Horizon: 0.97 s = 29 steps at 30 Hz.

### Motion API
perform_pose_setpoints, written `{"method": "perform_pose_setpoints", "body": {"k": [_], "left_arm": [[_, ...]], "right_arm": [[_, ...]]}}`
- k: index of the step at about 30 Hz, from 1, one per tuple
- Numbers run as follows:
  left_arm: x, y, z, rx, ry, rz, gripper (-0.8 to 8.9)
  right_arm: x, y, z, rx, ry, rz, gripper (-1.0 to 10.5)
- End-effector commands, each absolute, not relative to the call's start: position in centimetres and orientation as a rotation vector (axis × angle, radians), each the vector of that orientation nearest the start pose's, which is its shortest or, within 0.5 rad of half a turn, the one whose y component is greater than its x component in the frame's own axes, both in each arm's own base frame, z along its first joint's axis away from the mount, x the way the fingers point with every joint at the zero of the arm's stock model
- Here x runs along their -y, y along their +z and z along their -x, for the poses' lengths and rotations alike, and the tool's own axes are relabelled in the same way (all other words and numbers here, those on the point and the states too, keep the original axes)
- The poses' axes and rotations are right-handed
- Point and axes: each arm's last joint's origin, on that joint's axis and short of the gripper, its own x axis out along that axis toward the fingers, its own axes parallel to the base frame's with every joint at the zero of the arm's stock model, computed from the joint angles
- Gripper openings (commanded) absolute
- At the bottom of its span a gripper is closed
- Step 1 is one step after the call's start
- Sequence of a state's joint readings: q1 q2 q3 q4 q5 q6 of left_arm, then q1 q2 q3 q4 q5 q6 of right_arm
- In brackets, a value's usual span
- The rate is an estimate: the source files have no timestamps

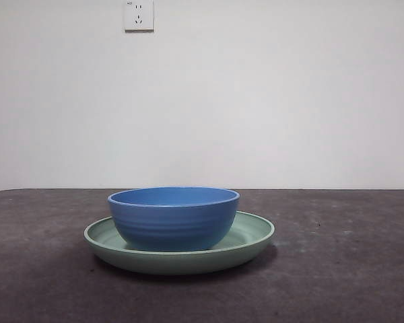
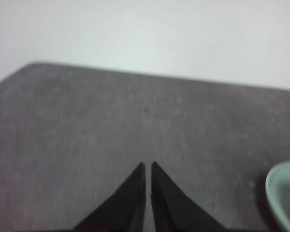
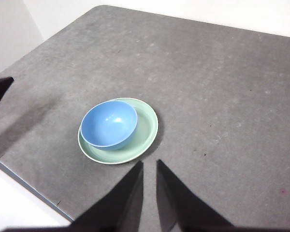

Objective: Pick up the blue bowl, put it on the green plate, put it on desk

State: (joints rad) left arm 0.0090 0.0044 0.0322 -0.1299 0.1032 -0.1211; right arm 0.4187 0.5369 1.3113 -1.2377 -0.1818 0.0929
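One blue bowl (image 1: 173, 217) sits upright inside the green plate (image 1: 251, 237) on the bench (image 1: 350, 269). Both hands, left (image 2: 148, 166) and right (image 3: 149, 164), hang apart, jaws nearly pressed together, holding nothing. No writing is readable.

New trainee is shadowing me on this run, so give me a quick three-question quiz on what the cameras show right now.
1. True or false: the blue bowl sits upright on the green plate.
2. Which is empty inside? A) the bowl B) neither can be judged C) the bowl holds food
3. Fill in: the plate rests on the ____.

Key
1. True.
2. A; the right wrist view shows its bare inside.
3. desk. Neither the left gripper nor the right gripper holds anything; both sets of jaws stand almost shut, clear of the dishes.
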Motion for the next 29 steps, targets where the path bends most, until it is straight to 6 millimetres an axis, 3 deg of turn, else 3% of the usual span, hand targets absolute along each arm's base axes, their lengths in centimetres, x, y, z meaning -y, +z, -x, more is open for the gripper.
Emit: {"method": "perform_pose_setpoints", "body": {"k": [1,29], "left_arm": [[0.19,15.20,-9.60,-0.154,-0.081,0.122,0.20],[0.19,15.17,-9.59,-0.158,-0.081,0.122,0.20]], "right_arm": [[-0.92,41.47,-0.76,-0.469,0.576,-0.035,0.4],[-0.90,41.38,-0.86,-0.461,0.528,-0.020,0.4]]}}
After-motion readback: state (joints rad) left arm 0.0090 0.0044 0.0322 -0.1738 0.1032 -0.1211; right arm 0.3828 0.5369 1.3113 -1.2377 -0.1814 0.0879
